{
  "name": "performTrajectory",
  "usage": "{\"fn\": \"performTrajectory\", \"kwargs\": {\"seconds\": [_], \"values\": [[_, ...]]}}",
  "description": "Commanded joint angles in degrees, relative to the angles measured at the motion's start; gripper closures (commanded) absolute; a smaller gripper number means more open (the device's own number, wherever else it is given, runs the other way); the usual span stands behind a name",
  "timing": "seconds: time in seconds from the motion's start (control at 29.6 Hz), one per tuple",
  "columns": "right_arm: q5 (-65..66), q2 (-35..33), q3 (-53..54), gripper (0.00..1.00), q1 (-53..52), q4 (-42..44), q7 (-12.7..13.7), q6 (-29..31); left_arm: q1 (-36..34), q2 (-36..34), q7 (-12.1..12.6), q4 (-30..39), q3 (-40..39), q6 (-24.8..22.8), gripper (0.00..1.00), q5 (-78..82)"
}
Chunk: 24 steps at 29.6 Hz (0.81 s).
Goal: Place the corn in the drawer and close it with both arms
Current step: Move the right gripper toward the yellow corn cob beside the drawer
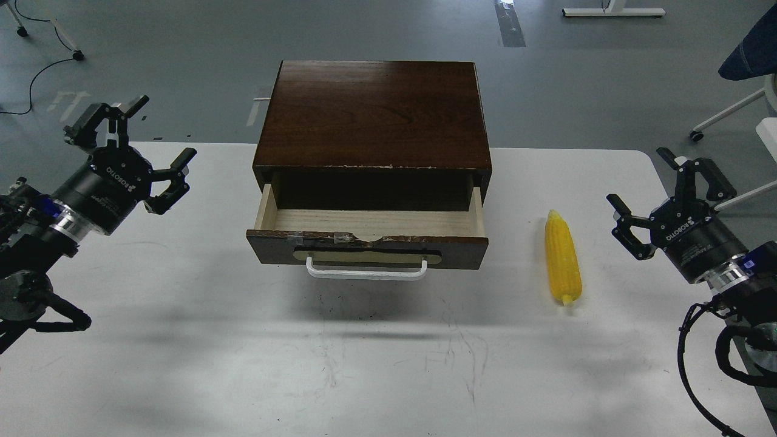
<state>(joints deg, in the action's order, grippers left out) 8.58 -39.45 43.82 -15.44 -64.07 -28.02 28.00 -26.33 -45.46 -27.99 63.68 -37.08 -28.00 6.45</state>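
The drawer stands pulled out of the dark wood cabinet, its pale wood tray empty, its white bar handle facing me. The yellow corn lies on the white table right of the drawer, pointed tip away from me. My right gripper hangs open to the right of the corn, apart from it. My left gripper is open at the far left, well clear of the cabinet. Neither holds anything.
The table's far edge runs behind the cabinet, with grey floor beyond. A chair base and a white stand sit on the floor at the back right. Cables trail from my right arm at the table's right edge.
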Motion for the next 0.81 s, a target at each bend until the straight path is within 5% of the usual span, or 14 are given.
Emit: {"fn": "performTrajectory", "kwargs": {"seconds": [0.0, 0.27, 0.51, 0.78], "values": [[0.0, 0.2, 0.2, 0.00, 0.3, 0.0, 0.0, 0.0, 0.1, 0.4, 0.0, 0.0, 0.1, 0.0, 0.00, 0.1], [7.6, -2.2, 0.5, 0.00, -2.1, -0.1, 0.0, 0.0, 0.0, 1.3, 0.0, -0.5, 0.1, 0.0, 0.00, 0.1], [24.9, -10.7, -4.2, 0.00, -15.1, -0.4, 0.0, 0.0, -0.1, 1.0, 0.0, -0.8, 0.3, 0.0, 0.00, 0.1], [51.2, -14.5, -27.5, 0.00, -35.3, 0.2, 0.0, 0.0, -1.3, 0.4, 0.0, -0.8, 0.0, 0.0, 0.00, 0.1]]}}
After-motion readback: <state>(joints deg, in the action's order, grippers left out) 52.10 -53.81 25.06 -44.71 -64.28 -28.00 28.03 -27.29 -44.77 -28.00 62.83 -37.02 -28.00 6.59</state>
